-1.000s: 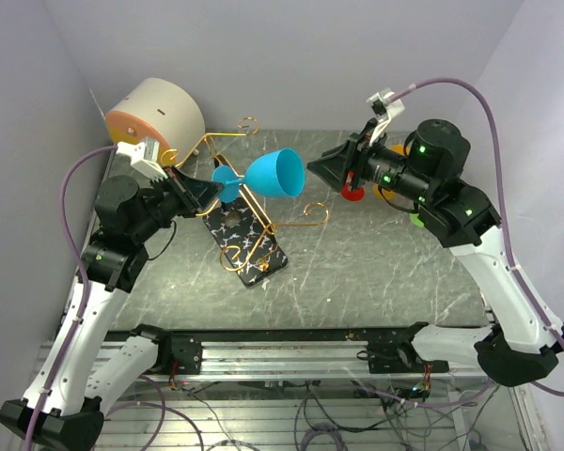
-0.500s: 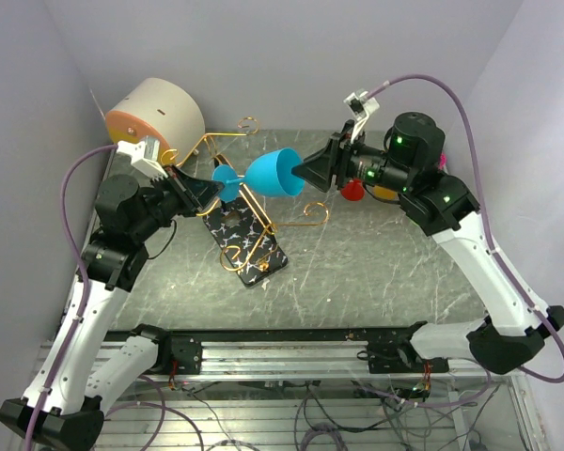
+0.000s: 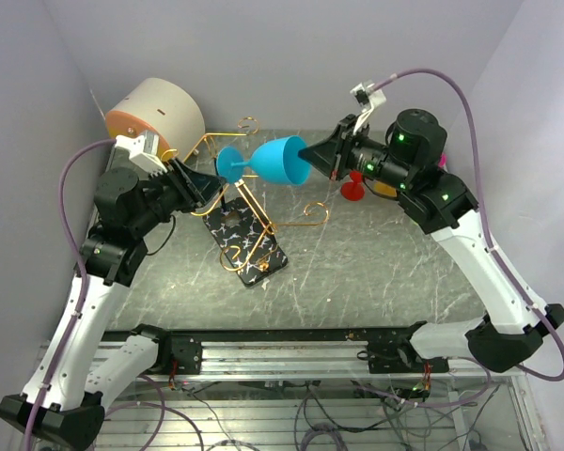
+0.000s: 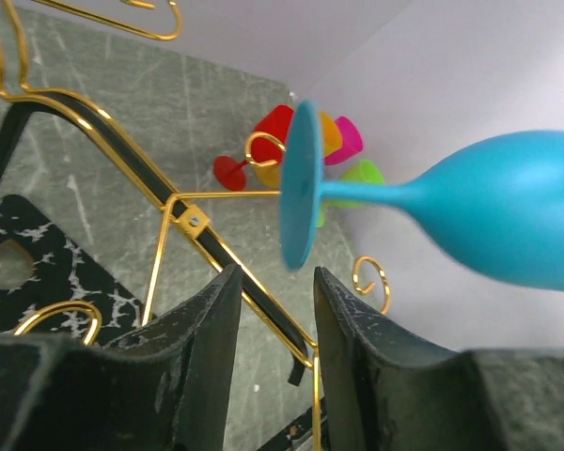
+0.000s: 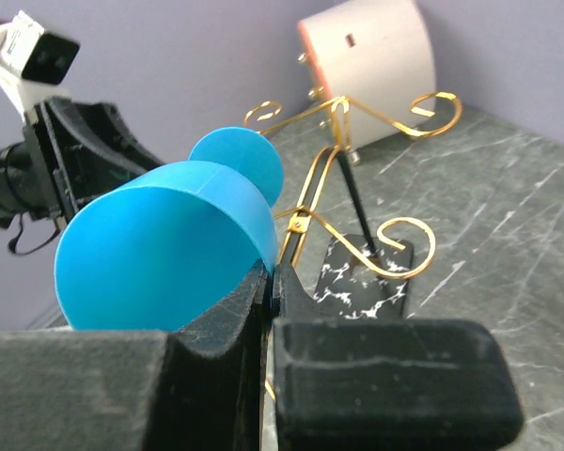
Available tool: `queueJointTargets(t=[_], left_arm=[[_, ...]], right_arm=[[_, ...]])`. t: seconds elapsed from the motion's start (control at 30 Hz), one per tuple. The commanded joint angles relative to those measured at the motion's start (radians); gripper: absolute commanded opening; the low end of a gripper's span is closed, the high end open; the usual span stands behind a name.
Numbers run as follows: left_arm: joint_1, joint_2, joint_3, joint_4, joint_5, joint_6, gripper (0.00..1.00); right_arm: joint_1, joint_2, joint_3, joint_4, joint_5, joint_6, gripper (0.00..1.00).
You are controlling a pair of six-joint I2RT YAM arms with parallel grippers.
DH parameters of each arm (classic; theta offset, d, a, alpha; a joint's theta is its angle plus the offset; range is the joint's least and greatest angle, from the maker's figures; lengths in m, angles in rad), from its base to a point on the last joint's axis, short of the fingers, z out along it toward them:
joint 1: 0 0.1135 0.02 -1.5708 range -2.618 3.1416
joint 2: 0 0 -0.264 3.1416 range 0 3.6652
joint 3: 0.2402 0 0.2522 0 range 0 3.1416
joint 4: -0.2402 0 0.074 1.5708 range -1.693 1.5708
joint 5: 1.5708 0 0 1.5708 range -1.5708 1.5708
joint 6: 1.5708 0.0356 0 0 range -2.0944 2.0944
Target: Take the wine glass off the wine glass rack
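The blue wine glass lies on its side in the air, above the table and over the upper part of the wine glass rack. Its open bowl points to the right arm and its round foot points to the left arm. The right gripper holds it at the rim. In the right wrist view this gripper is pressed closed on the thin wall of the bowl, with one finger inside and one outside, so the wine glass fills the space just in front of it. There the foot stands a little apart from the gold wire of the rack.

At the other end, the left gripper is parted and grips nothing. In the left wrist view the foot of the glass hangs just beyond the gap between the two black fingertips of this gripper, and the fingers do not close on it (we cannot tell if its edge touches one of them).

The gold arms and black post of the rack run below the glass, on the black base with white veins. Behind the rack stands a beige drum with an orange face. Some coloured glasses lie near the right arm.
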State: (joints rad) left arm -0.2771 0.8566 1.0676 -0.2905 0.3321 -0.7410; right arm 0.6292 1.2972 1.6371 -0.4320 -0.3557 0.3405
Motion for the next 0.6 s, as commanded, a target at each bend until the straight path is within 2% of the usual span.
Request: queueJointTargets(t=[0.0, 0.1, 0.3, 0.43, 0.57], left_arm=[[0.006, 0.015, 0.067, -0.083, -0.095, 0.064, 0.48], [0.006, 0.016, 0.088, -0.13, -0.147, 0.1, 0.48], [0.006, -0.008, 0.074, -0.155, -0.205, 0.138, 0.46], [0.006, -0.016, 0.068, -0.168, -0.226, 0.158, 0.45], [0.006, -0.018, 0.069, -0.186, -0.25, 0.182, 0.45]], right_arm=[[-0.002, -0.026, 0.073, 0.012, 0.204, -0.019, 0.0], [-0.004, -0.041, 0.089, 0.002, 0.369, -0.04, 0.0], [-0.049, 0.038, 0.198, -0.163, 0.767, -0.078, 0.0], [-0.175, 0.089, 0.22, -0.258, 0.809, -0.016, 0.0], [-0.343, 0.106, 0.193, -0.343, 0.656, 0.047, 0.0]])
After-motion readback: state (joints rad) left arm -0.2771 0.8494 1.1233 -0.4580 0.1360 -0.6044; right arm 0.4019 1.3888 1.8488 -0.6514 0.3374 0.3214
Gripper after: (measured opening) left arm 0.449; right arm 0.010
